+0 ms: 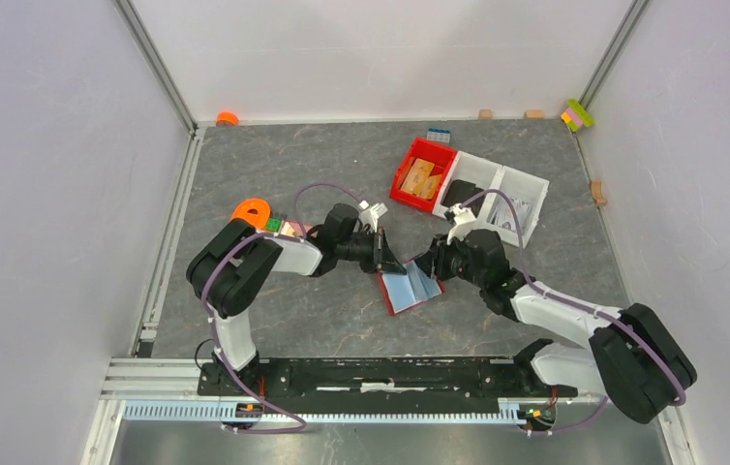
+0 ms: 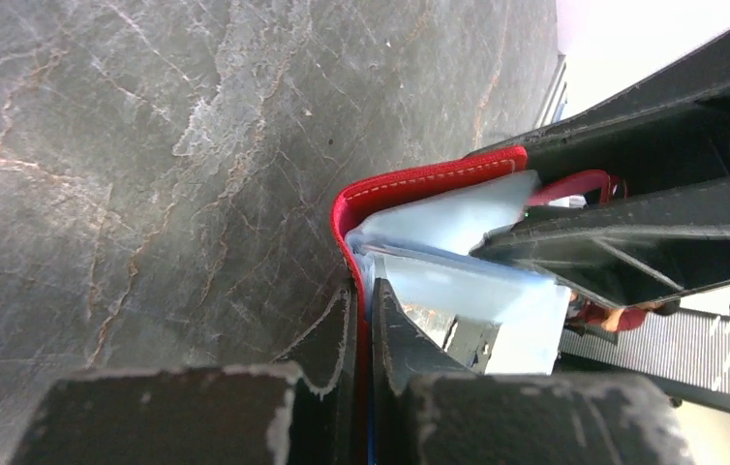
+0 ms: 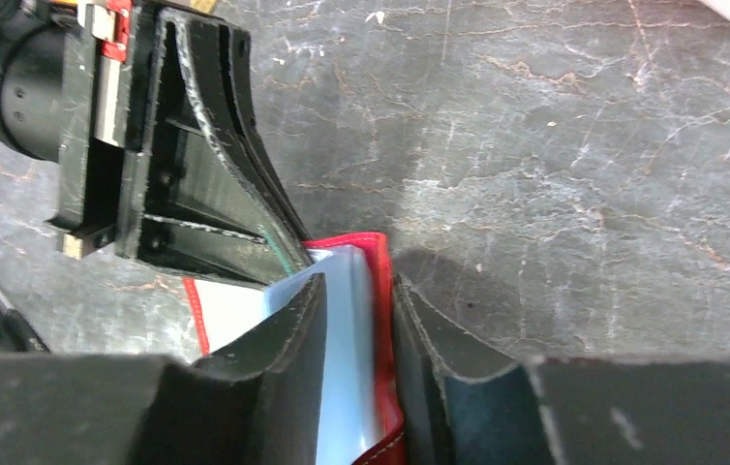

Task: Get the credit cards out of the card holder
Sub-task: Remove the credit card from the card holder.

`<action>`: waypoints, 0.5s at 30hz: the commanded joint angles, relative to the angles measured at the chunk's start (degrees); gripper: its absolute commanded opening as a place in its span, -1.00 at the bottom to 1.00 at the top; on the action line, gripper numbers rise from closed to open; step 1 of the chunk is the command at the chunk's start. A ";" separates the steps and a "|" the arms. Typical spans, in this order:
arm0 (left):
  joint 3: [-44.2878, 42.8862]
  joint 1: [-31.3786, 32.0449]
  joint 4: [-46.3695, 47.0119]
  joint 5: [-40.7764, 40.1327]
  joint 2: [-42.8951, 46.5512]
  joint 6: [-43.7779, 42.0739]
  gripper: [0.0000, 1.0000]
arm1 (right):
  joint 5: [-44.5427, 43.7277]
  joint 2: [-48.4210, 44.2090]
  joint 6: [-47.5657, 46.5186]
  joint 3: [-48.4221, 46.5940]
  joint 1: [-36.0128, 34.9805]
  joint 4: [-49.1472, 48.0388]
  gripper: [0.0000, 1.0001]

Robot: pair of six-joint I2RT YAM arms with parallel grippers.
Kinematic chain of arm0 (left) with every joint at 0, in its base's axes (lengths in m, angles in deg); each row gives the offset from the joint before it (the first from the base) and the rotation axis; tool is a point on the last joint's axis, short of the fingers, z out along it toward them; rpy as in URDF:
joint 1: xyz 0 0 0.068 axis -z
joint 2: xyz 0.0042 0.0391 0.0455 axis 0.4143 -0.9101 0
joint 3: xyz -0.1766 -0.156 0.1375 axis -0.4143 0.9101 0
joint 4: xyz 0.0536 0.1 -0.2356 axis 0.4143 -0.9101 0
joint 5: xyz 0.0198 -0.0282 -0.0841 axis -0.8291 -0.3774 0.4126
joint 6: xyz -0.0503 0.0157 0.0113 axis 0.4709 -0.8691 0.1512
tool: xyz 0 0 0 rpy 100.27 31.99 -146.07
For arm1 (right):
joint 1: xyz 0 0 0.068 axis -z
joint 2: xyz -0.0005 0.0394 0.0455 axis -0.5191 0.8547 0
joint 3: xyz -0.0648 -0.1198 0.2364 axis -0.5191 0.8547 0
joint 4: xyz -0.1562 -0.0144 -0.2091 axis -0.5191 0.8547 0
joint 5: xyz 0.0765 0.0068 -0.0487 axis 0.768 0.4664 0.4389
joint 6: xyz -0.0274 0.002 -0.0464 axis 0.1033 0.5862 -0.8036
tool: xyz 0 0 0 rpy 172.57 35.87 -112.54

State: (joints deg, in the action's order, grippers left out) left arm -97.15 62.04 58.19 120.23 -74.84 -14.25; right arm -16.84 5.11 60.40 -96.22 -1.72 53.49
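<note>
Grey, veined desk [image 1: 342,325] fills the floor of a white-walled cell, and the card holder [image 2: 410,182] lies open on it near the middle, just ahead of the 2 arm bases. Its plastic sleeves are pale blue against the red lining. In the left wrist view, 2 light blue faces show, angled apart from each other like a wedge.

The left gripper [image 2: 366,291] reaches in from the left, its fingers drawn together on the holder's red stitched edge, with only that thin wall between them. The right gripper [image 3: 361,283] comes from the opposite side. Its fingers stand a little apart, astride the red flap and a light blue sleeve. The flap lies against 1 finger, but I cannot tell whether they pinch it. The 2 grippers nearly meet over the holder.

Farther back and to the right is a red bin [image 1: 402,184] with tan wooden pieces in it, touching a white bin [image 1: 528,180]. An orange ring [image 1: 252,210] lies by the left arm's elbow. Coloured blocks [image 1: 577,114] rest at the far right corner.
</note>
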 commanded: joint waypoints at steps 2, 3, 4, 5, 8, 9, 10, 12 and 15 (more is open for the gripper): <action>0.50 -1.04 4.72 4.31 5.39 -2.72 -0.95 | 3.52 -3.57 -4.30 -2.82 0.03 1.49 0.03; 1.43 -1.19 5.68 4.49 6.96 -2.91 -0.96 | 3.95 -4.14 -4.74 -3.00 0.03 2.34 0.10; 2.15 -1.33 6.83 4.67 8.57 -3.12 -0.96 | 4.76 -4.99 -4.98 -2.90 0.06 2.55 0.14; 3.07 -1.43 7.85 4.76 9.88 -3.27 -0.96 | 5.43 -6.01 -5.31 -2.63 0.16 2.56 0.20; 5.35 -1.47 11.15 5.08 13.33 -3.03 -0.96 | 6.55 -8.34 -6.49 -1.60 0.21 3.05 0.30; 5.84 -1.53 11.93 4.88 14.13 -2.98 -0.96 | 7.10 -8.99 -6.74 -1.32 0.30 2.88 0.32; 6.22 -1.48 12.60 4.86 14.55 -2.86 -0.96 | 7.27 -9.66 -6.89 -1.16 0.30 2.71 0.36; 6.59 -1.61 13.61 5.10 15.02 -2.33 -0.95 | 8.31 -10.59 -6.79 -0.64 0.38 1.75 0.42; 7.00 -1.86 14.59 5.32 15.45 -1.40 -0.96 | 10.18 -12.14 -6.74 0.15 0.48 -0.04 0.70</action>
State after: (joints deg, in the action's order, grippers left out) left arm -90.88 60.57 66.93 123.75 -61.24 -15.37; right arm -10.17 -4.90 54.83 -96.64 -1.44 56.22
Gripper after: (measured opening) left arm 0.066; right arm 0.767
